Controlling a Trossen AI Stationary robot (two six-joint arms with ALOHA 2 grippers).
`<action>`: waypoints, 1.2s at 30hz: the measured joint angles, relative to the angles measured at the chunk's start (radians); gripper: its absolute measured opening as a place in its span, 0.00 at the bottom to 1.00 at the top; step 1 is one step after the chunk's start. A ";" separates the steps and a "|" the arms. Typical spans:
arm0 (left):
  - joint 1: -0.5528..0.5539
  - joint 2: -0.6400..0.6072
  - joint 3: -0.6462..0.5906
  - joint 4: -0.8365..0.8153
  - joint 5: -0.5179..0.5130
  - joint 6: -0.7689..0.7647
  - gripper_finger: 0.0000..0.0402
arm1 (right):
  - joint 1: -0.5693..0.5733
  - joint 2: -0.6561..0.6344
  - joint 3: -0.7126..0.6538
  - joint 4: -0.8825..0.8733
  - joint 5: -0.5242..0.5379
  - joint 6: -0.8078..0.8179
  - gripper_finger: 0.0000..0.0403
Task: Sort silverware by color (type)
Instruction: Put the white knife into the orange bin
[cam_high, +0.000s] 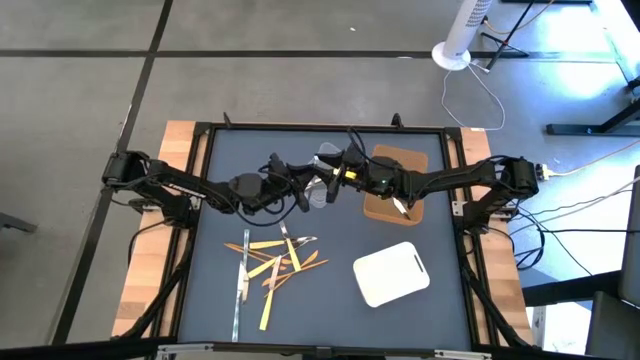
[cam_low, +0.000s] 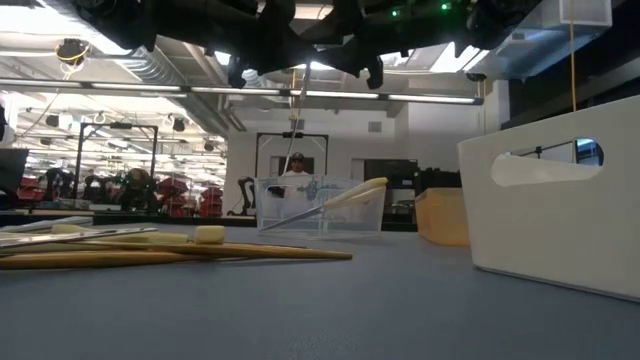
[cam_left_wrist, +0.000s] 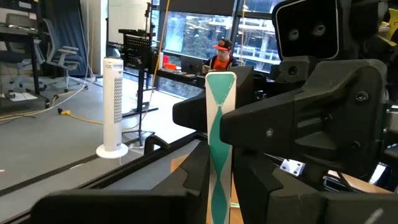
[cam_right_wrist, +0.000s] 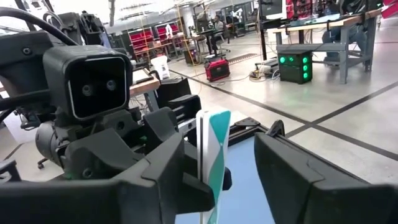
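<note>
High over the table's middle my two grippers meet tip to tip. My left gripper (cam_left_wrist: 221, 186) is shut on a thin, flat utensil striped white and teal (cam_left_wrist: 220, 124), which stands upright. My right gripper (cam_right_wrist: 224, 180) is open, with its fingers on either side of the same utensil (cam_right_wrist: 213, 149). In the high view both grippers (cam_high: 318, 185) (cam_high: 342, 176) hang above a clear tub (cam_low: 320, 205), where a pale utensil (cam_low: 345, 197) leans on the rim. The remaining silverware (cam_high: 270, 265), yellow, orange-brown and silver, lies in a loose pile at the near left. My left gripper pinches the striped utensil between its two fingers, below its upper end (cam_left_wrist: 219, 163). The fingers come in level and lie across it. It stands upright, lifted clear of the table. My right gripper has one finger (cam_right_wrist: 180, 168) close beside the utensil; I cannot tell whether it touches.
A brown tray (cam_high: 400, 160) lies at the far right under my right arm. A white tray (cam_high: 392, 272) lies at the near right and shows large in the low view (cam_low: 560, 210). Bare blue mat lies between the pile and the white tray.
</note>
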 joint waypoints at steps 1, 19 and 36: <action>0.000 0.000 0.000 0.000 0.000 0.000 0.13 | 0.000 0.000 0.000 0.000 0.000 0.000 0.41; 0.001 0.000 0.000 -0.001 -0.003 0.001 0.13 | 0.000 0.000 0.000 0.000 -0.005 0.000 0.08; 0.002 0.000 0.000 -0.001 0.000 -0.001 0.20 | -0.001 0.000 0.000 0.000 -0.002 0.000 0.08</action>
